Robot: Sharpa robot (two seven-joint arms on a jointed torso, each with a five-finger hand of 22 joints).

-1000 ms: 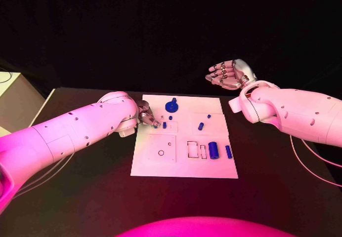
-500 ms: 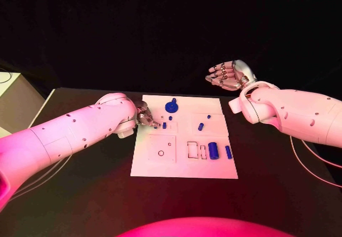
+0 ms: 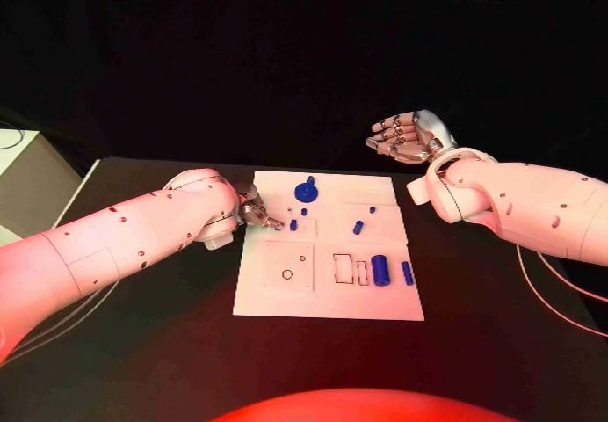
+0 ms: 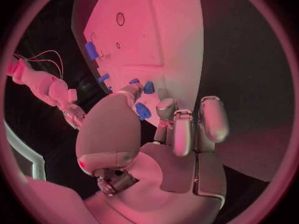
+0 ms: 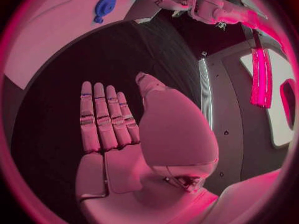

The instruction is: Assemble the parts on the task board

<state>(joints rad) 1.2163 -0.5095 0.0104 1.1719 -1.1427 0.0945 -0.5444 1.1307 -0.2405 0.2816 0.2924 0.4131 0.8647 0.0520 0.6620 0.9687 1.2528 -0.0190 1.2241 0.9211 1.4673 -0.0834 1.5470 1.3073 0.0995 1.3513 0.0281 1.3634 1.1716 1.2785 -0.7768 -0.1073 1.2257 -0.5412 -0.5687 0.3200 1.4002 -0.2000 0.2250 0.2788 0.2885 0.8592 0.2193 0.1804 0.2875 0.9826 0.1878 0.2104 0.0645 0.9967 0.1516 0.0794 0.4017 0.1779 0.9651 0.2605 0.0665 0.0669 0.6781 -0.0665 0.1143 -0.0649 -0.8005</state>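
The left hand (image 3: 257, 211) sits at the board's (image 3: 329, 303) left edge, its empty fingertips hovering over a small blue part (image 4: 142, 110) just above the near corner, beside the upright pegs (image 3: 293, 224). Over the last second it has barely shifted, so I judge it is lining up with the part, not yet gripping it. The right hand (image 3: 406, 136) hovers well clear past the far right corner, fingers straight together, holding nothing.

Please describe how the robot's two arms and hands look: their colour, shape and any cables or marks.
Both arms are thick, rounded white shells dotted with small dark holes; thin cables hang beside each. The left hand and right hand are silver metal with segmented fingers. In the wrist views, smooth rounded covers sit over the thumb side of each palm.
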